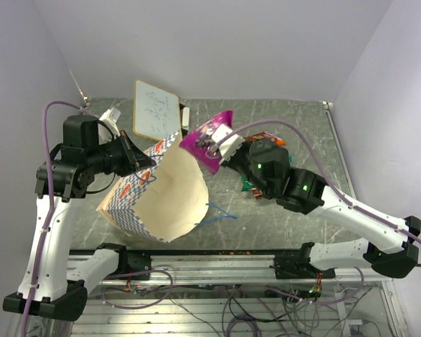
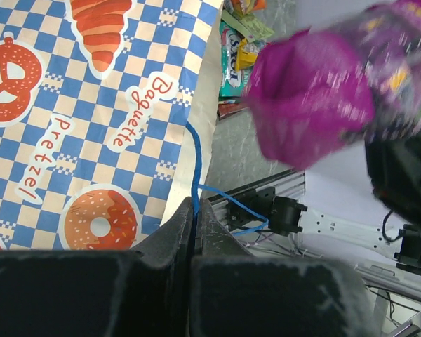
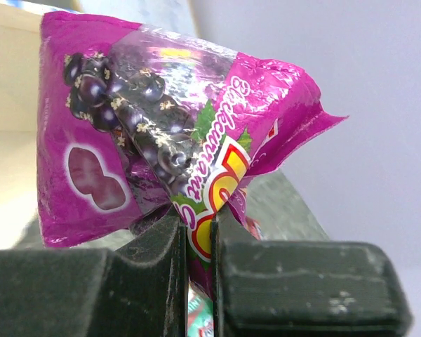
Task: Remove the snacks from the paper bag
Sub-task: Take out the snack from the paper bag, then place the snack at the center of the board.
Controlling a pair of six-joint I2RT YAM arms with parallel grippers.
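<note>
The paper bag (image 1: 170,200) lies tilted on the table with its cream mouth facing right; its checkered side shows in the left wrist view (image 2: 91,126). My left gripper (image 1: 142,163) is shut on the bag's blue cord handle by the rim. My right gripper (image 1: 221,149) is shut on a magenta-purple snack packet (image 1: 209,139) and holds it in the air just right of the bag's mouth; the packet also shows in the right wrist view (image 3: 154,133) and the left wrist view (image 2: 323,84). Green, teal and orange-red snacks (image 2: 240,49) lie on the table beyond.
A white board with scribbles (image 1: 156,109) leans at the back wall. An orange-red packet (image 1: 270,137) and a green one (image 1: 250,187) lie under my right arm. A blue cord handle (image 1: 217,214) trails on the table near the front rail (image 1: 217,260).
</note>
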